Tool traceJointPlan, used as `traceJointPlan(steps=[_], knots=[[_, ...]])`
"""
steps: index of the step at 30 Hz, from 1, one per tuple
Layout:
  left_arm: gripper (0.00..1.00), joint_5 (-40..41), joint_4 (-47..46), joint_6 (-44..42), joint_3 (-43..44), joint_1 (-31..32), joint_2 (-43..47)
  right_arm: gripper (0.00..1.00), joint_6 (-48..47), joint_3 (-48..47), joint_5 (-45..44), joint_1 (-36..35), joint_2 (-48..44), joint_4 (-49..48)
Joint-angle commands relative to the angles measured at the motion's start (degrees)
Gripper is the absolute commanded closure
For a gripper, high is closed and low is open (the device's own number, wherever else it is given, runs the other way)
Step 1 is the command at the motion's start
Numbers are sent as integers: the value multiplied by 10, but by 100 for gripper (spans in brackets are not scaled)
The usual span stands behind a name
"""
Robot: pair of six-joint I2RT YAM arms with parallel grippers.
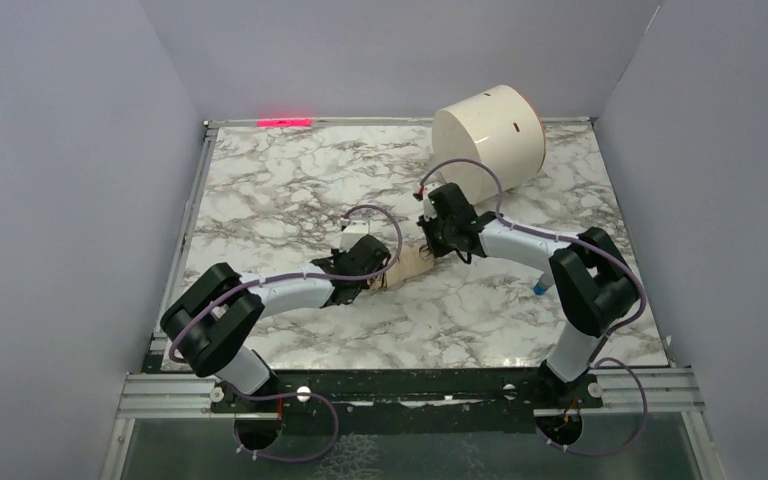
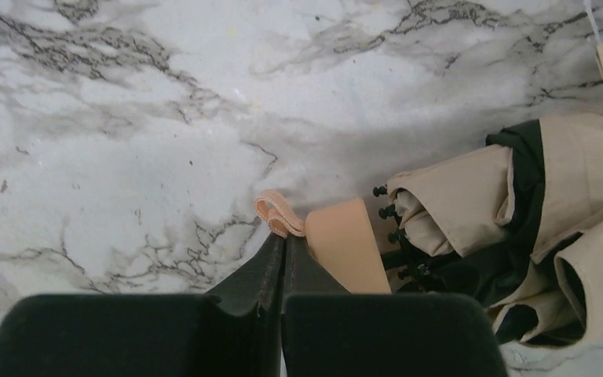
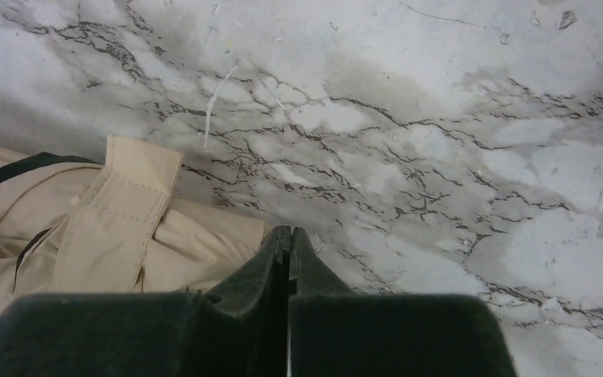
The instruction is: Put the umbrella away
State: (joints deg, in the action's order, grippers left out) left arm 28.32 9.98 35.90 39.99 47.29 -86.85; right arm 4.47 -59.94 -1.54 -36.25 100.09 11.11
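Note:
The beige folded umbrella (image 1: 408,268) lies on the marble table between my two grippers. In the left wrist view its canopy folds (image 2: 463,204) with black rib tips lie at the right, and the peach handle knob (image 2: 349,247) rests against my right finger. My left gripper (image 2: 285,238) is shut, and the handle's small peach loop (image 2: 277,212) sticks out from its fingertips. My right gripper (image 3: 287,232) is shut at the other end of the umbrella (image 3: 86,228), tips touching the table right beside the fabric's edge. A tan strap (image 3: 122,212) lies across the folds there.
A white cylindrical drum (image 1: 488,135) lies on its side at the back right of the table, behind the right arm. Grey walls close in the table (image 1: 290,190) on the left, back and right. A red light spot (image 1: 283,122) shows at the back edge.

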Motion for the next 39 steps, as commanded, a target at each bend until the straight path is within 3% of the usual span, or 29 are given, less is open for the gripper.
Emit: traceJointPlan(steps=[1, 8, 13, 20, 24, 28, 32, 35, 37, 39], knots=[[100, -45, -58, -58, 35, -5, -47, 96, 17, -4, 172, -1, 7, -25], [100, -64, -68, -91, 70, -5, -68, 96, 70, 7, 188, 0, -5, -48], [98, -87, -54, -90, 63, -55, -38, 92, 106, 7, 69, 0, -30, -14], [55, -102, -3, -113, 79, -151, 46, 73, 132, 70, -136, -1, -134, 13], [35, -79, 30, -149, 97, -177, 117, 57, 108, 133, -153, 0, -248, -36], [31, -81, 18, -189, 76, -179, 224, 39, 101, 193, -119, -1, -367, -91], [16, -69, -1, -184, 19, -179, 341, 25, 118, 235, -91, -1, -468, -106], [9, -61, 20, -174, -15, -179, 414, 3, 138, 257, -124, -1, -534, -92], [2, -47, 44, -161, -33, -179, 458, 0, 155, 280, -162, 0, -591, -88], [1, -13, 72, -124, -42, -178, 494, 0, 157, 306, -186, -1, -642, -98]])
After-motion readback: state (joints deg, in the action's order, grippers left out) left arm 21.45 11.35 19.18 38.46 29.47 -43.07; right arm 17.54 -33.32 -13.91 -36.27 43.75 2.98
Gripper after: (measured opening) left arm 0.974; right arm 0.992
